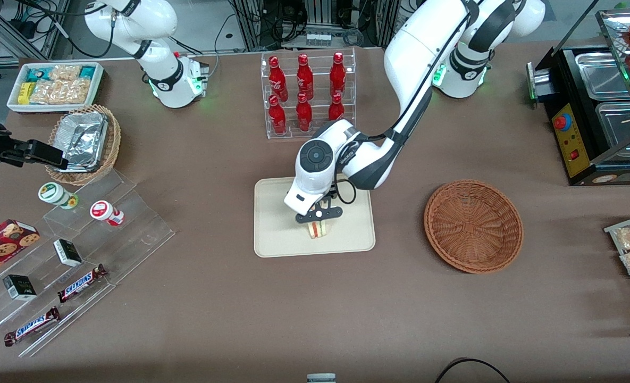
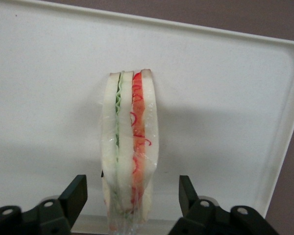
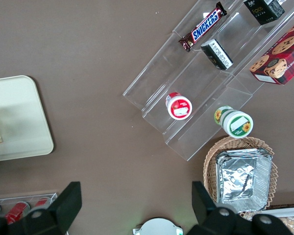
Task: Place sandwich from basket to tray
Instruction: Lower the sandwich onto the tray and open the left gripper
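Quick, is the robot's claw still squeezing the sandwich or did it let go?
Left end effector: open over the tray, fingers apart from the sandwich, which stands on the tray.

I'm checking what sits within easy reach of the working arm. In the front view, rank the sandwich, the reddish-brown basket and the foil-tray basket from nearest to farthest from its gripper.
1. The sandwich, on the tray, right under the gripper, between its open fingers.
2. The basket, toward the working arm's end.
3. The foil-tray basket, toward the parked arm's end.
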